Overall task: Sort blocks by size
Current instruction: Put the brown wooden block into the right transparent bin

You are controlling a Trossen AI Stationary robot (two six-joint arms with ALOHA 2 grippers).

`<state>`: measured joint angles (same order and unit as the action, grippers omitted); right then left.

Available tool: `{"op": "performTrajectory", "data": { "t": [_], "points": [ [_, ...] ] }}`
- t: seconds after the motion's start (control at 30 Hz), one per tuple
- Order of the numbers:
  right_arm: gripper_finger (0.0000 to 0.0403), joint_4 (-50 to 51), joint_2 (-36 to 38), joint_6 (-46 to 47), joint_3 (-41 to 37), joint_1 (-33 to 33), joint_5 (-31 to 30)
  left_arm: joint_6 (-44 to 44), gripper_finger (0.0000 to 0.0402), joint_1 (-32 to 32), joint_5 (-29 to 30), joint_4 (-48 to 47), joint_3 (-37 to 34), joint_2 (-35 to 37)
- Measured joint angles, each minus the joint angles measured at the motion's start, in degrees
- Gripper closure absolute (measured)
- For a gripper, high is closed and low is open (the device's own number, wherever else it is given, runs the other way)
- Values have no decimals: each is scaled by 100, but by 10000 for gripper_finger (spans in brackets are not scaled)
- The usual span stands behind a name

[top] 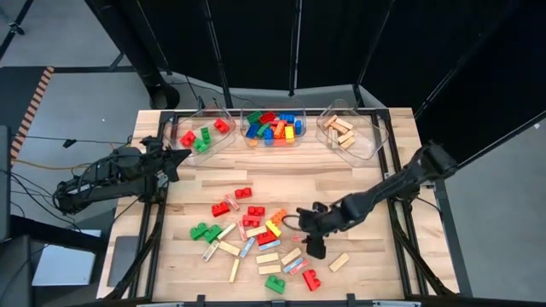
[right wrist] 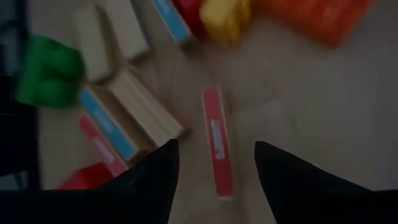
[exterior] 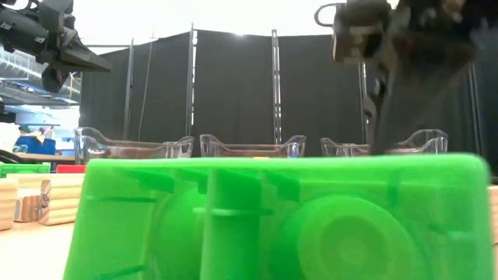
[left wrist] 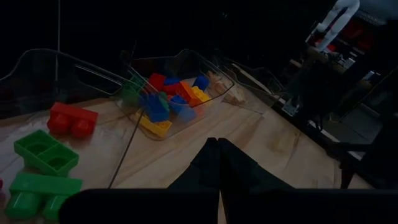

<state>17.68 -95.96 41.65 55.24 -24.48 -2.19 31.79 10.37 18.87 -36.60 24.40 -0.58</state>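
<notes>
The blocks (top: 256, 234) lie scattered across the lower middle of the high view on the desk (top: 367, 273), with more sorted into three clear bins (top: 273, 128) along the upper edge. The right claw (top: 312, 240) hangs just over the pile's right edge, fingers spread wide and empty, a thin red-faced bar (right wrist: 217, 142) lying on the wood between them. The left claw (top: 175, 158) waits at left-centre near the leftmost bin, fingers pressed together, holding nothing.

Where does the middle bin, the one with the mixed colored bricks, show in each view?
High: middle bin, centre of the table's far edge.
Low: its clear rim above the big green brick.
Left wrist: upper centre.
Right wrist: not in it.
Shared landmark: the bins flanking it.
</notes>
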Motion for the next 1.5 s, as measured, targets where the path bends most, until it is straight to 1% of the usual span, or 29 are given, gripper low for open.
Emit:
{"op": "performTrajectory", "data": {
  "t": [0.2,0.3,0.37,0.43,0.5,0.53,0.6,0.67,0.73,0.83,0.97,1.07,1.17,1.27,1.33,1.4,1.5],
  "points": [
    [181,-76,-645,401,0,-120,34,2,400,2,-27,-17,0,2],
    [189,-73,-827,701,35,-150,-82,5,400,2,-74,-17,0,2],
    [214,6,-889,927,38,-144,-94,3,400,0,-81,-21,0,2],
    [263,50,-888,959,33,-144,-191,3,400,0,-90,-22,0,1],
    [330,74,-828,938,17,-126,-291,2,400,0,-101,-20,0,0],
    [336,75,-772,928,16,-113,-328,2,400,2,-103,-22,0,2],
    [329,113,-661,979,-4,-49,-494,-4,400,2,-114,-19,0,2],
    [329,273,-464,1199,-17,120,-835,-6,400,0,-116,-21,0,1],
    [329,443,-159,1236,-10,349,-1133,-9,400,0,-114,-15,0,2],
    [329,1059,410,1192,-8,794,-1622,-11,400,0,-116,-17,0,2],
    [329,1921,1433,745,-7,1659,-2320,-17,400,2,-116,-19,0,2],
    [329,2456,2132,315,-7,2476,-2688,-22,400,0,-116,-17,0,2],
    [329,2977,2619,9,-2,3353,-3033,-22,400,0,-115,-17,0,2],
    [329,3370,2776,-300,-2,4147,-3060,-20,399,0,-115,-17,0,2],
    [326,3401,2731,-583,-2,4541,-2810,-22,400,2,-116,-17,0,2],
    [295,3398,2567,-977,-2,4833,-2672,-21,400,0,-114,-15,0,2],
    [232,3400,2290,-1213,-2,5229,-2660,-22,399,0,-57,-15,0,2]
  ]
}}
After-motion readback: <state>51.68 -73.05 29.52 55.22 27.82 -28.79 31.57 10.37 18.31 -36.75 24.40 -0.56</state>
